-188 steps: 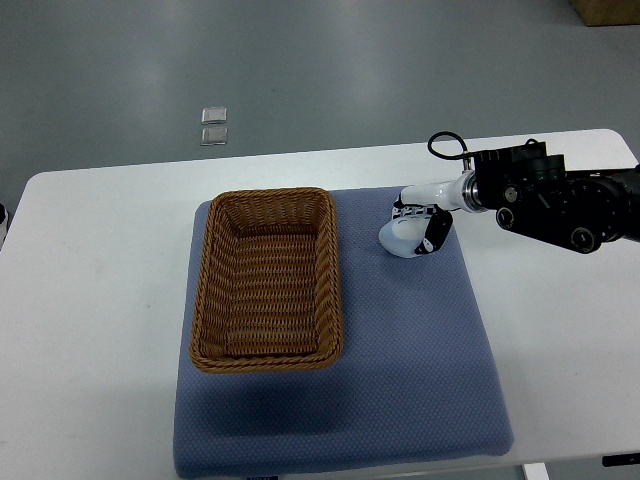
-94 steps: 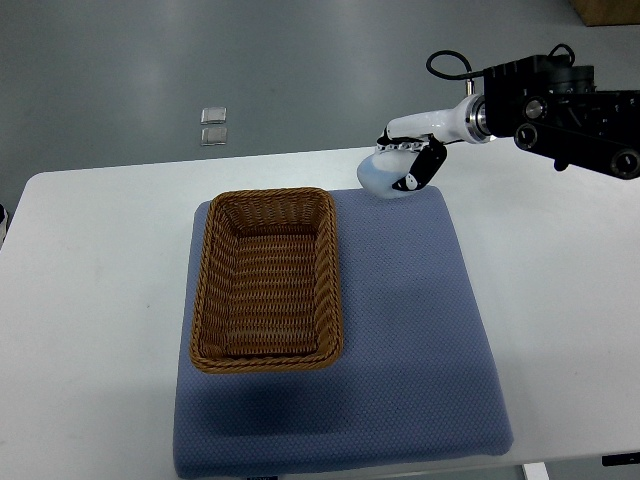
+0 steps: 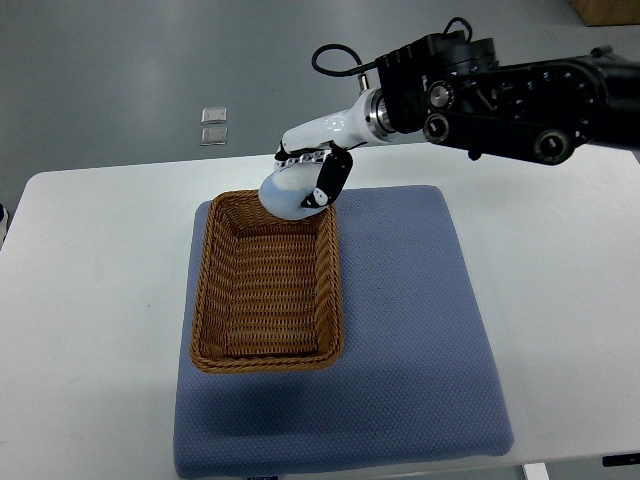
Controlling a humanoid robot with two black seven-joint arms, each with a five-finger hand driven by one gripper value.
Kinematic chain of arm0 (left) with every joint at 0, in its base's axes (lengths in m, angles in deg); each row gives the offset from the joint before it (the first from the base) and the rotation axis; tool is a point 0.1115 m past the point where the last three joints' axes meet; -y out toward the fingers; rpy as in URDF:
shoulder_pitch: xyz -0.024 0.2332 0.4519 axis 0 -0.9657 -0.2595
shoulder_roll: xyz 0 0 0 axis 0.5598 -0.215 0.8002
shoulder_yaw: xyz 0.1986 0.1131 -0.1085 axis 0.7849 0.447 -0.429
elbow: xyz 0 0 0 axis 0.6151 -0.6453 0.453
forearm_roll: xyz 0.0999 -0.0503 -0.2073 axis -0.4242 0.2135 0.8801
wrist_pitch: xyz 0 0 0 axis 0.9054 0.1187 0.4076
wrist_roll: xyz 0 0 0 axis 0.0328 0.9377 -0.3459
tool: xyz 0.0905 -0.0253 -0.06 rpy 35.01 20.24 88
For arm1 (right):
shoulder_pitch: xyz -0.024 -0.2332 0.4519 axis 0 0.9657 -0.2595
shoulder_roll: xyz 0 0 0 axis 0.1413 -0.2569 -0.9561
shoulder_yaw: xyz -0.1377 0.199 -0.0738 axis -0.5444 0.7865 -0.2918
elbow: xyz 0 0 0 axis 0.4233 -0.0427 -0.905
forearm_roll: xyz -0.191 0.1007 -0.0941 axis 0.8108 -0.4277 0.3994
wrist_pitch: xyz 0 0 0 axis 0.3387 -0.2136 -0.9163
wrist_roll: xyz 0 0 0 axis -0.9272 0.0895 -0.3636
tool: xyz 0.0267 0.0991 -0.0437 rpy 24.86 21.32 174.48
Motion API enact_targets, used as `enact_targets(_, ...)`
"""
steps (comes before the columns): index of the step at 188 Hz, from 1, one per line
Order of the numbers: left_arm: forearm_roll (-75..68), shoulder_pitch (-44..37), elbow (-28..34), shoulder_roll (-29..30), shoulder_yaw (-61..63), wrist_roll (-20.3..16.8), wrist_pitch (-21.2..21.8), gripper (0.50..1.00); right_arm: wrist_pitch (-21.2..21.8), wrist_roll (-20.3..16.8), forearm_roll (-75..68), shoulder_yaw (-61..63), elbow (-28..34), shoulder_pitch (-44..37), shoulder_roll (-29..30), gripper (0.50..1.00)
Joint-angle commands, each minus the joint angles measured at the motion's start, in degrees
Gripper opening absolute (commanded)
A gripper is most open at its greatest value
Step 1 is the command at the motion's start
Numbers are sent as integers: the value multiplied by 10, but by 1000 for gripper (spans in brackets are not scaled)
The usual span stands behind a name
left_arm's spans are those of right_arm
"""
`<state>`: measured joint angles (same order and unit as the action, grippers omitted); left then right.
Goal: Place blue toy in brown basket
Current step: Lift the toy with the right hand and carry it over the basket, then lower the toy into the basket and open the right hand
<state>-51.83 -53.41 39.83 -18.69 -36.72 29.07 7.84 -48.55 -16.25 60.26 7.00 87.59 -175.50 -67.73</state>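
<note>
My right hand (image 3: 302, 182) is shut on a pale blue toy (image 3: 285, 193) and holds it in the air above the far end of the brown wicker basket (image 3: 212, 300). The basket is empty and lies lengthwise on the left part of a blue mat (image 3: 410, 330). My right arm (image 3: 500, 85) reaches in from the right edge across the back of the table. My left arm is out of view.
The blue mat lies on a white table (image 3: 90, 300). Two small clear squares (image 3: 213, 125) lie on the grey floor beyond the table's far edge. A dark object (image 3: 2, 220) shows at the left edge.
My right hand lifted the toy off the mat and carried it left and away, from the mat's right side to above the basket's far end.
</note>
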Motion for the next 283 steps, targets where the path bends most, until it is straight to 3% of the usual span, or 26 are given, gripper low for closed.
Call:
enact_targets(1,0,0,0,0,0,0,0,1000,-3,1,0,-5,-18,6,48,586)
enact_targets(34,0,0,-1,0,0,0,0,1000,-17,1,0,-5,-54,33,110,586)
enact_targets(97,0,0,0,0,0,0,0,1000,-50,1,1,-3,-116,114,111,596)
enact_targets(212,0,0,0,0,0,0,0,1000,-94,2,-31,9,-124,166,111,613)
enact_targets(283,0,0,3,0,0,0,0,1000,-104,5,-33,9,-123,194,111,680)
